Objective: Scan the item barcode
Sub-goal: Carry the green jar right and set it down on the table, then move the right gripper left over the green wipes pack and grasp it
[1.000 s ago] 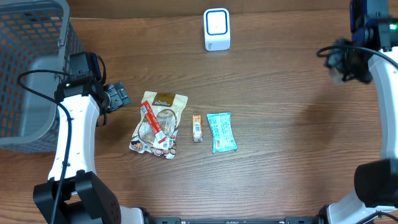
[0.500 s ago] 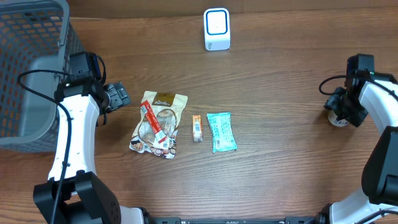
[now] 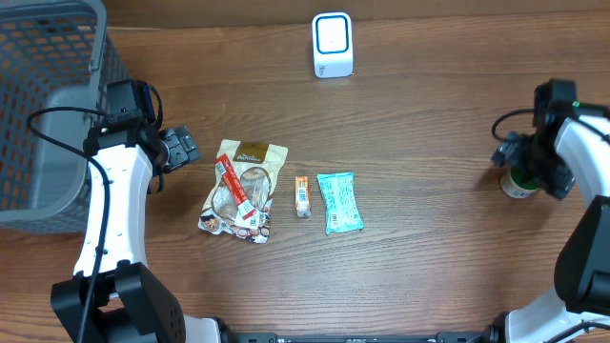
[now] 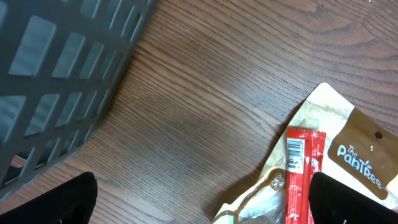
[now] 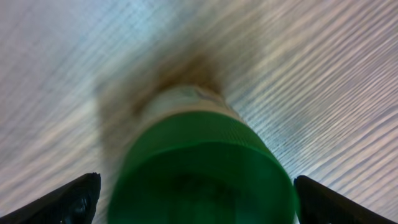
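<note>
A white barcode scanner [image 3: 333, 45] with a blue-rimmed face stands at the back of the table. At the right edge stands a bottle with a green cap [image 3: 516, 184], upright on the wood. My right gripper [image 3: 522, 171] hangs over it. In the right wrist view the green cap [image 5: 205, 168] fills the space between the two black fingertips [image 5: 74, 198], which stand wide and open; the picture is blurred. My left gripper [image 3: 177, 150] is open just left of a tan snack bag [image 3: 244, 191]. A red stick pack [image 4: 302, 168] lies on the snack bag [image 4: 348, 143].
A small orange bar [image 3: 302, 195] and a teal packet [image 3: 339, 202] lie side by side right of the snack bag. A grey mesh basket [image 3: 43, 105] fills the back left corner, and its wall [image 4: 56, 74] shows close by in the left wrist view.
My right arm came down from the back right corner to the table's right edge. Its jaws have spread apart around the green-capped bottle. The left arm has not moved.
</note>
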Action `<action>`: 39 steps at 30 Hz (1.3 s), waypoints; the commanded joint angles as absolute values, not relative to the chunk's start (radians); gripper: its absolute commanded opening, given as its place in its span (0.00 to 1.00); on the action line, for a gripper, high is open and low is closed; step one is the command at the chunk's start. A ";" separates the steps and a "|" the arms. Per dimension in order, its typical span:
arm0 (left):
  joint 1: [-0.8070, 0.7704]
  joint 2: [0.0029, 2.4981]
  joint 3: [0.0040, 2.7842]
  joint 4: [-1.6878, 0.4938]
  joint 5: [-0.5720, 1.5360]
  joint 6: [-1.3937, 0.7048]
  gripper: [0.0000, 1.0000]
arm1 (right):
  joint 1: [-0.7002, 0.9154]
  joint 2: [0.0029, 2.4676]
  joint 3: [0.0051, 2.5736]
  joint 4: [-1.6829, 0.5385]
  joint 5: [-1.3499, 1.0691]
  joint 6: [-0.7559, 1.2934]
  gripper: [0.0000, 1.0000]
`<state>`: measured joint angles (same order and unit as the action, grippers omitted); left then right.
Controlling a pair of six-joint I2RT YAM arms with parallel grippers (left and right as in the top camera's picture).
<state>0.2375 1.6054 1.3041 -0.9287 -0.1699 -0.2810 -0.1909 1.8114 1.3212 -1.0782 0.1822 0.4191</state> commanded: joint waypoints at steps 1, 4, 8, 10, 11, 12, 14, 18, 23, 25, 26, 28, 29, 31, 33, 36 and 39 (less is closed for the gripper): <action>0.235 1.597 1.310 -0.930 -0.183 -0.270 1.00 | -0.191 1.772 1.480 -1.139 0.123 0.423 1.00; 0.235 1.597 1.310 -0.930 -0.183 -0.270 1.00 | -0.180 1.767 1.571 -1.216 0.008 0.399 1.00; 0.235 1.597 1.310 -0.930 -0.183 -0.270 0.99 | -0.146 1.767 1.607 -1.248 -0.173 0.304 1.00; 0.235 1.597 1.310 -0.930 -0.183 -0.270 1.00 | -0.120 1.768 1.594 -1.244 -0.213 0.279 1.00; 0.235 1.597 1.310 -0.930 -0.183 -0.270 1.00 | -0.106 1.768 1.586 -1.244 -0.216 0.279 1.00; 0.235 1.597 1.310 -0.930 -0.183 -0.270 1.00 | -0.089 1.769 1.575 -1.242 -0.220 0.279 1.00; 0.235 1.597 1.310 -0.930 -0.183 -0.270 1.00 | -0.049 1.770 1.557 -1.237 -0.219 0.279 0.99; 0.235 1.597 1.310 -0.930 -0.183 -0.270 1.00 | 0.053 1.775 1.516 -1.208 -0.220 0.279 0.96; 0.235 1.597 1.310 -0.930 -0.183 -0.270 1.00 | 0.213 1.777 1.431 -1.102 -0.220 0.279 0.89; 0.235 1.597 1.310 -0.930 -0.183 -0.270 1.00 | 0.282 1.777 1.388 -1.034 -0.220 0.280 0.86; 0.235 1.597 1.310 -0.930 -0.183 -0.270 1.00 | 0.318 1.777 1.364 -0.995 -0.220 0.280 0.86; 0.235 1.597 1.310 -0.930 -0.183 -0.270 1.00 | 0.384 1.777 1.321 -0.920 -0.219 0.280 0.85; 0.235 1.597 1.310 -0.930 -0.183 -0.270 1.00 | 0.419 1.777 1.296 -0.876 -0.219 0.281 0.85; 0.235 1.597 1.310 -0.930 -0.183 -0.270 1.00 | 0.501 1.777 1.237 -0.768 -0.219 0.287 0.84; 0.235 1.597 1.310 -0.930 -0.183 -0.270 1.00 | 0.557 1.778 1.201 -0.696 -0.219 0.287 0.79; 0.235 1.597 1.310 -0.930 -0.183 -0.270 1.00 | 0.618 1.778 1.184 -0.651 -0.219 0.287 0.69; 0.235 1.597 1.310 -0.930 -0.183 -0.270 1.00 | 0.653 1.778 1.184 -0.626 -0.192 0.313 0.57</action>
<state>0.2375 1.6054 1.3041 -0.9287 -0.1699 -0.2810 0.6319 1.7840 1.1870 -0.6491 -0.2169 0.2932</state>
